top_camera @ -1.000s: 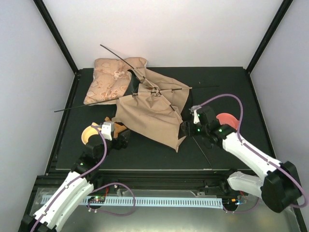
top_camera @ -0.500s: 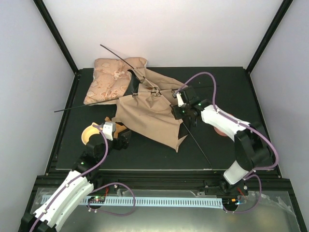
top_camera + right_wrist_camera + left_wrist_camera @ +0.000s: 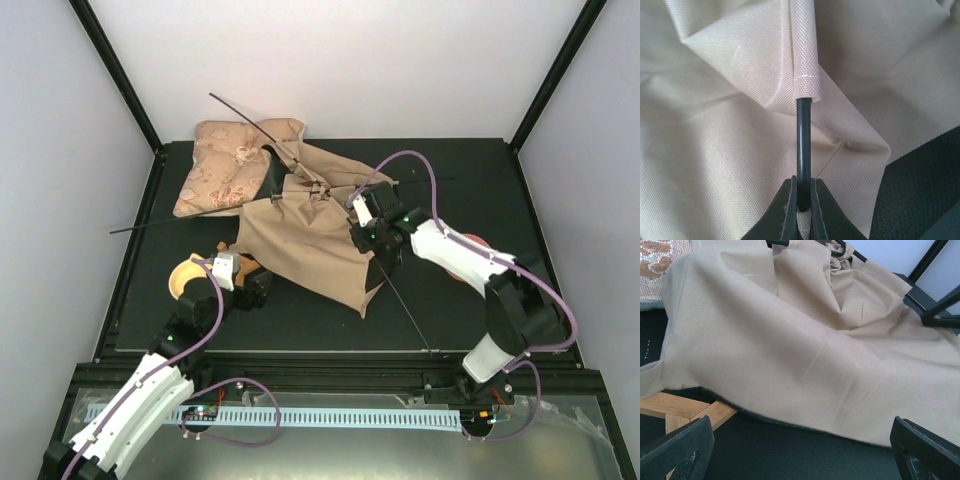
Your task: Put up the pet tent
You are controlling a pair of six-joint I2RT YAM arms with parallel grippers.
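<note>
Legible markings: none found.
I can read no text, brand, number or sign in any view. The pet tent (image 3: pixel 805 355) ahead of the left gripper (image 3: pixel 800 455) and the pole (image 3: pixel 803 140) between the right gripper (image 3: pixel 802 197) fingertips show nothing legible.

Centre: crumpled tan canvas tent fabric (image 3: pixel 300 240) heaped across the black table mat (image 3: pixel 480 165); no low path through.
Far-left corner: beige floral cushion (image 3: pixel 220 170), touching the fabric.
Near right: thin black pole (image 3: pixel 405 308) slants across bare mat to the near edge.
Left side: another pole (image 3: pixel 165 224) juts past the mat edge.
Open room: far-right corner; near strip of mat.
</note>
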